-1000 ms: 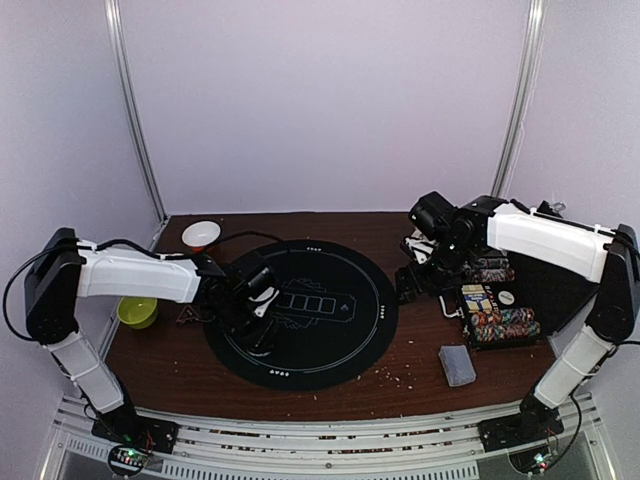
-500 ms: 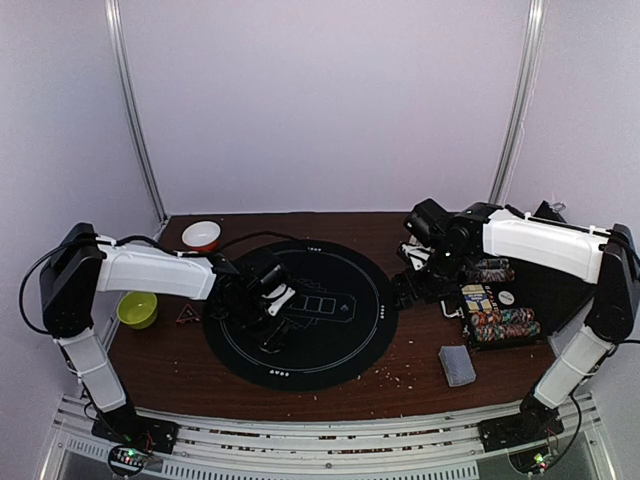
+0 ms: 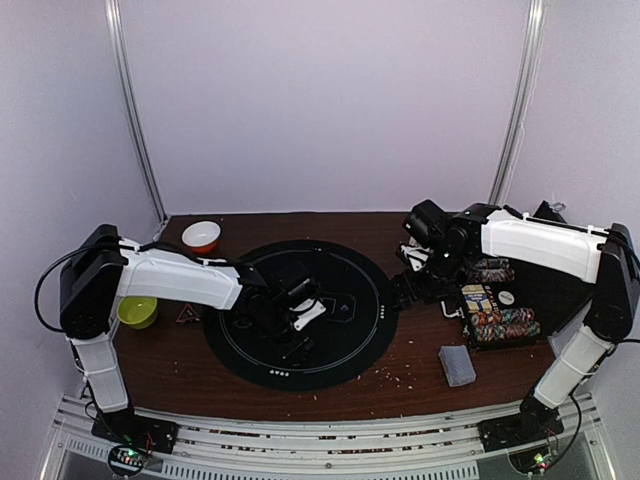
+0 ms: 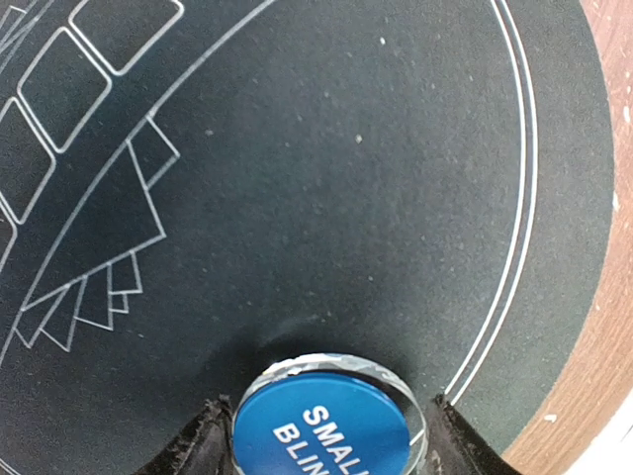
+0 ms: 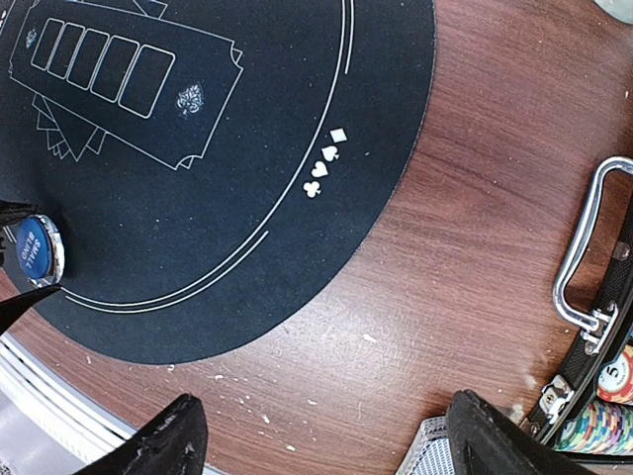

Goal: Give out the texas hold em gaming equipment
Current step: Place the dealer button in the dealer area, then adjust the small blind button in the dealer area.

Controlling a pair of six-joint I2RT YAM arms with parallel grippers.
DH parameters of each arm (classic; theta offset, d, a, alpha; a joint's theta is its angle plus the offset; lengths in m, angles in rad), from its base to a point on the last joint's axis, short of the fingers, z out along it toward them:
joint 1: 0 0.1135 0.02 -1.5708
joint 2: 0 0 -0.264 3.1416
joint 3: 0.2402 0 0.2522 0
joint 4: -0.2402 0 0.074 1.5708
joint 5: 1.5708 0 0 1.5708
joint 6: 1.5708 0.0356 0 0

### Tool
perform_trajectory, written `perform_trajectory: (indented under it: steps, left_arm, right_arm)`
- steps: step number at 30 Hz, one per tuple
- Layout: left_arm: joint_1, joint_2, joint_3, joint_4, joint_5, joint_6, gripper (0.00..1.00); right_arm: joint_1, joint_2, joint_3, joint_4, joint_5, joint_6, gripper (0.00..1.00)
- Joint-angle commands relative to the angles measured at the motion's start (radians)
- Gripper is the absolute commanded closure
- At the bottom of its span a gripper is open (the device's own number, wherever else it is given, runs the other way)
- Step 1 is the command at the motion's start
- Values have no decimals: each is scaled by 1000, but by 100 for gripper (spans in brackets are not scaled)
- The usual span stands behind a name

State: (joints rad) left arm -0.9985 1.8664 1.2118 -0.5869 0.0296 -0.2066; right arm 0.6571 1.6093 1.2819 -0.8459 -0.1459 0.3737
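My left gripper [image 3: 300, 325] is shut on a blue small-blind disc [image 4: 321, 421] with a clear rim, held low over the black round poker mat [image 3: 340, 270]. The disc also shows in the right wrist view [image 5: 35, 247]. My right gripper [image 3: 403, 290] is open and empty above the bare wood at the mat's right edge. A deck of grey-blue backed cards [image 3: 457, 364] lies on the table at the front right; its corner shows in the right wrist view [image 5: 427, 453]. Striped poker chips [image 3: 500, 325] fill the black case at the right.
A white-and-orange bowl [image 3: 201, 235] stands at the back left. A green cup [image 3: 137, 311] and a red triangle piece [image 3: 186, 316] sit left of the mat. The chip case has a metal handle [image 5: 584, 247]. White crumbs dot the wood near the front.
My left gripper has moved right and toward the front across the mat with the blue disc. My right gripper has shifted slightly left and down toward the mat's edge.
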Motion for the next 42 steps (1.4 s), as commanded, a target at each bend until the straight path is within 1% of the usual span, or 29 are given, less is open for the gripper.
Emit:
perform_trajectory:
  steps: [1,7,12,15,16,19,24,27,29,32,34,36,39,42]
  left_arm:
    - [4,9,53,-20,-2,28,82]
    - [4,2,69,-50,0,37,82]
    - [7,-5,28,-65,-54,60,82]
    - [8,19,17,-64,-33,59,80]
    - [8,27,17,-62,-26,57,75]
    - [7,32,18,-59,-10,56,50]
    - [8,-10,27,-62,16,83,23]
    - [8,-51,27,-62,42,108,11]
    - [7,-75,18,-62,62,124,8]
    - [23,-108,6,-69,76,125,8]
    - [65,-141,-11,-61,98,84,11]
    - [103,-186,-50,-31,128,44,16]
    - [115,-267,-139,-11,89,-8,26]
    - [121,-288,-186,-72,65,-103,40]
  right_arm:
    - [11,2,0,-19,15,11,14]
    - [11,1,1,-22,23,10,14]
    - [11,-3,3,-26,28,7,14]
    - [10,-3,5,-26,29,7,14]
    - [10,-2,6,-26,28,7,14]
    - [11,-2,6,-28,29,6,14]
    - [11,-5,11,-38,33,4,14]
    - [10,-5,16,-40,34,4,14]
    - [11,-5,16,-37,32,4,14]
    - [12,-3,13,-22,16,9,14]
    - [22,-1,10,21,-11,21,15]
    - [68,7,8,115,-74,44,18]
    - [154,65,21,314,-189,94,20]
    - [224,174,104,352,-201,103,22]
